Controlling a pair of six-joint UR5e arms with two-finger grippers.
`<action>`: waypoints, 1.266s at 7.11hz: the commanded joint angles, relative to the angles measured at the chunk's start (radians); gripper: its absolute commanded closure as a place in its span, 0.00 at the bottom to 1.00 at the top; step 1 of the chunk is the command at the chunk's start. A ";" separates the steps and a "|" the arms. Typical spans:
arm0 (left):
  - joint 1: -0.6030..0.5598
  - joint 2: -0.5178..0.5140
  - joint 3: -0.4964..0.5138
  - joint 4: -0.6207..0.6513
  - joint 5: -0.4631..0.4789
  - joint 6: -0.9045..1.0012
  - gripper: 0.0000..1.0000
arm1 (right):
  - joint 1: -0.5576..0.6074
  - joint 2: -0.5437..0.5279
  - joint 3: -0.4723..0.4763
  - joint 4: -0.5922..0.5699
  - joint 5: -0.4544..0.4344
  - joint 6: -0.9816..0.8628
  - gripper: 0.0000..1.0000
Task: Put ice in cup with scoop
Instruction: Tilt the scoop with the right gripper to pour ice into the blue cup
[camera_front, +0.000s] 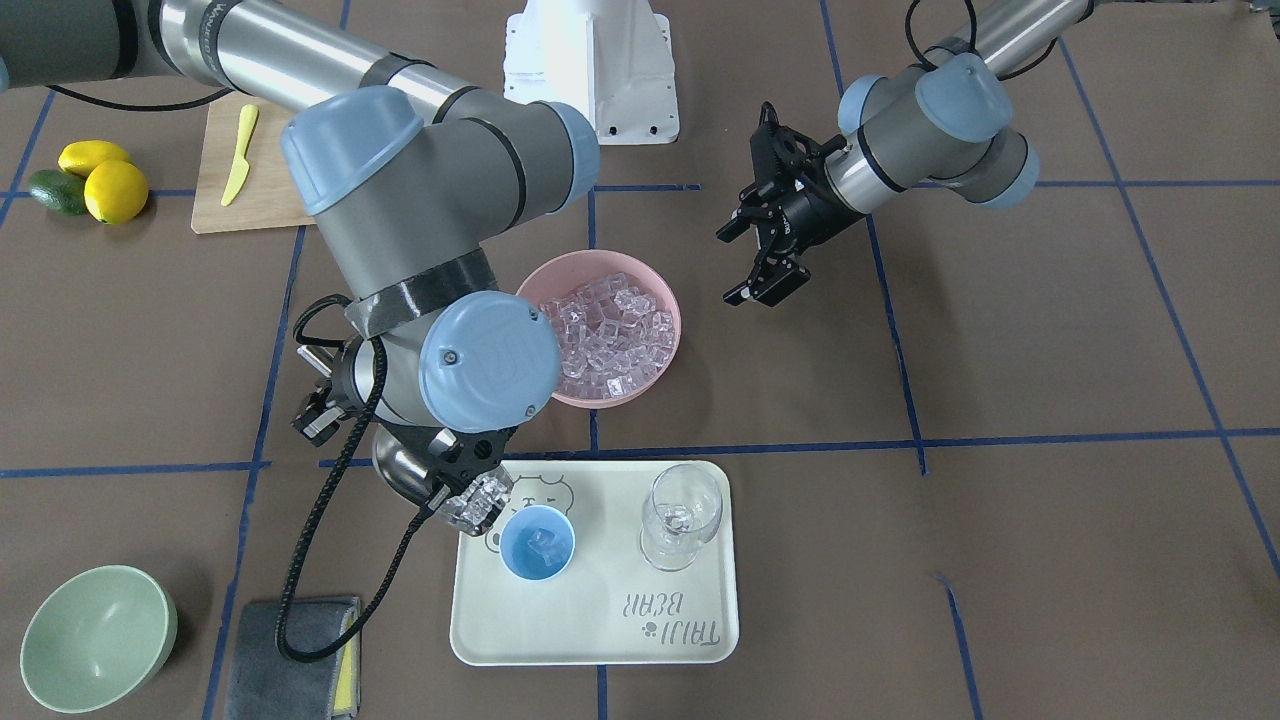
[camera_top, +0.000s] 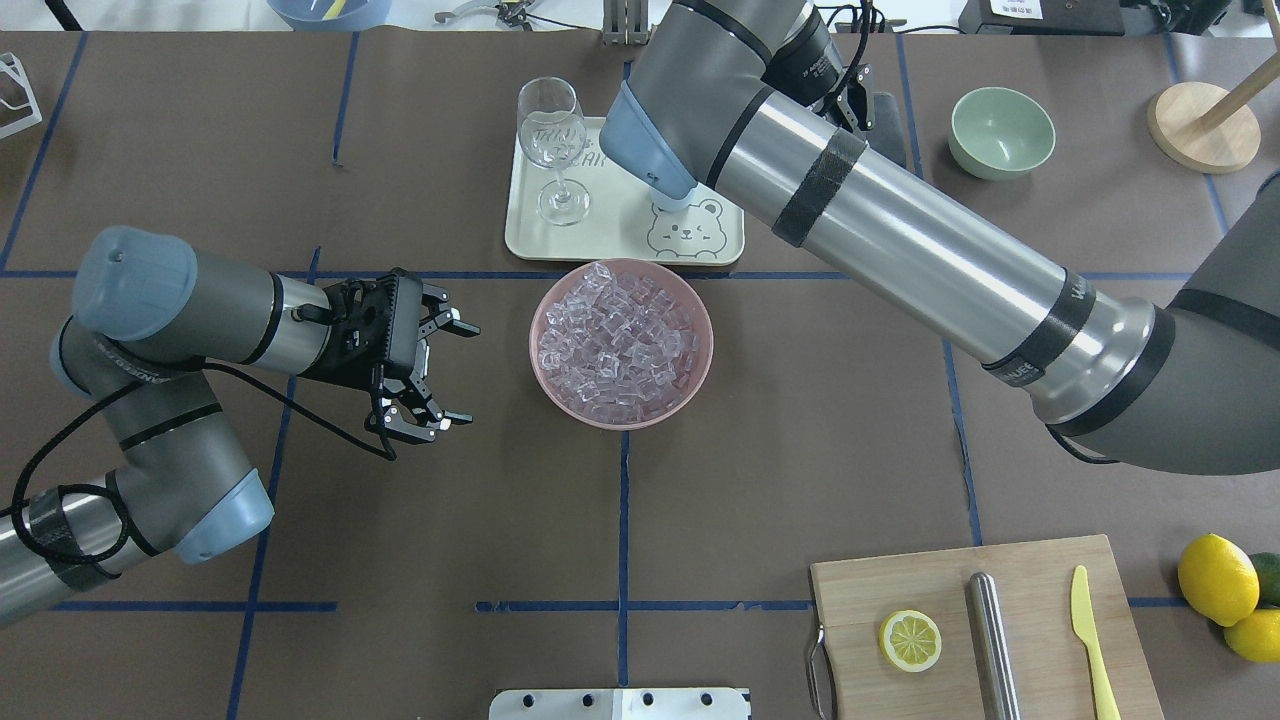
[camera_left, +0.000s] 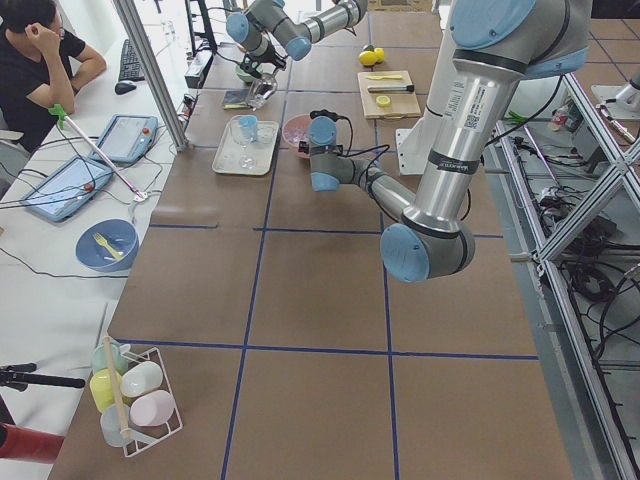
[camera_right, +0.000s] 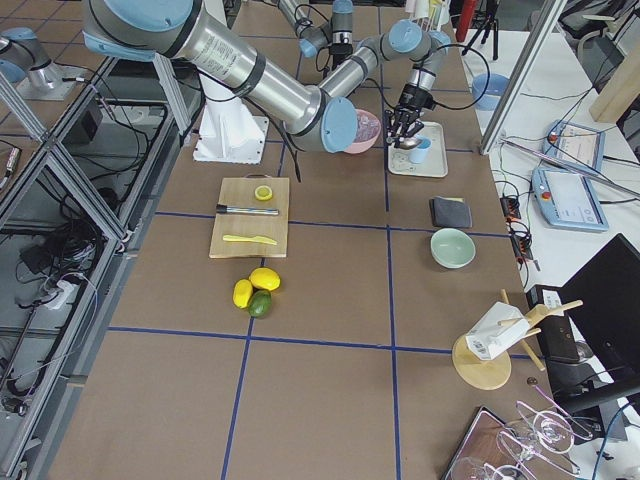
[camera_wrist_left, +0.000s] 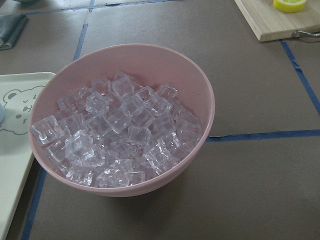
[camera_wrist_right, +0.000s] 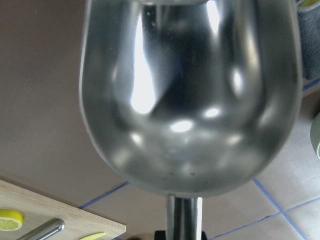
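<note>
My right gripper (camera_front: 462, 462) is shut on the handle of the steel scoop (camera_front: 398, 466). It holds the scoop tilted at the tray's far-left corner in the front view, with clear ice cubes (camera_front: 478, 500) at its mouth, just above and beside the light-blue cup (camera_front: 537, 542). The cup stands on the cream tray (camera_front: 600, 640) and has ice in it. In the right wrist view the scoop's shiny shell (camera_wrist_right: 190, 100) fills the frame and no ice shows. A pink bowl (camera_top: 545, 385) full of ice (camera_top: 620, 335) sits mid-table. My left gripper (camera_top: 440, 375) is open and empty, right of the bowl in the front view. The right arm hides the cup in the overhead view.
A clear stemmed glass (camera_front: 680, 515) with a little ice stands on the tray right of the cup. A pale green bowl (camera_front: 95, 635) and a grey cloth (camera_front: 295, 655) lie near the tray. A cutting board (camera_top: 1040, 580) carries a lemon slice, steel cylinder and yellow knife; lemons (camera_top: 1215, 580) are beside it.
</note>
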 joint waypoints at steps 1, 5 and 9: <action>0.000 0.006 -0.001 -0.002 0.000 0.002 0.00 | 0.000 0.011 -0.015 -0.004 -0.032 -0.021 1.00; 0.000 0.061 0.002 -0.112 0.002 -0.001 0.00 | 0.006 0.031 -0.038 -0.002 -0.006 -0.025 1.00; -0.044 0.060 0.003 -0.054 -0.014 -0.001 0.00 | 0.024 -0.198 0.327 0.004 0.136 0.266 1.00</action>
